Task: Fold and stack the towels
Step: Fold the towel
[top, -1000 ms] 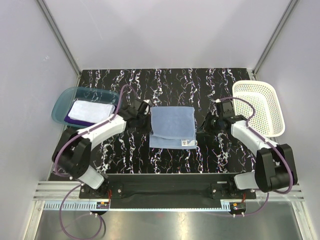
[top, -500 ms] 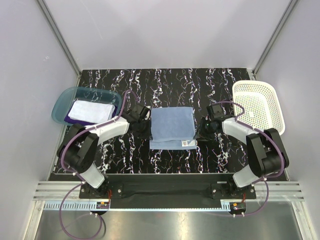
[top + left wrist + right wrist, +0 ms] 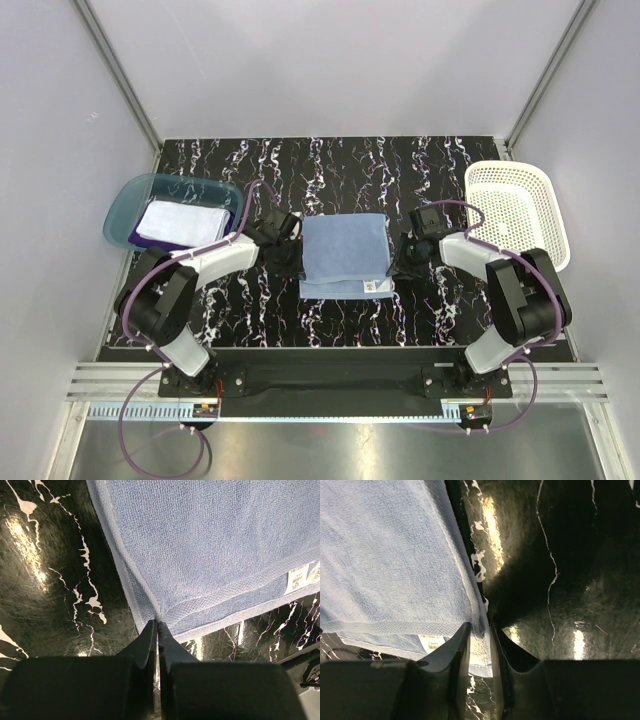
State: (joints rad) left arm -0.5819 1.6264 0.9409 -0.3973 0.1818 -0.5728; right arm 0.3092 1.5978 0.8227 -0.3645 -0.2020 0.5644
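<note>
The light blue towel (image 3: 345, 255) lies folded at the table's middle, its white label (image 3: 375, 286) at the near right corner. My left gripper (image 3: 291, 264) is at the towel's left edge, near the front corner. In the left wrist view it (image 3: 157, 626) is shut on that edge of the towel (image 3: 210, 545). My right gripper (image 3: 397, 262) is at the towel's right edge. In the right wrist view it (image 3: 481, 630) is slightly open around that edge of the towel (image 3: 385, 565), beside the label (image 3: 431, 642). The white towel (image 3: 180, 218) lies on the purple towel (image 3: 150, 240).
The translucent teal tray (image 3: 125, 200) at the far left holds the white and purple towels. A white mesh basket (image 3: 515, 210) stands at the far right, just behind my right arm. The table top is black marble with white veins.
Both grippers have moved in from the sides onto the light blue towel's left and right edges and the left one has closed there. The towel's near edge has tidied slightly.
</note>
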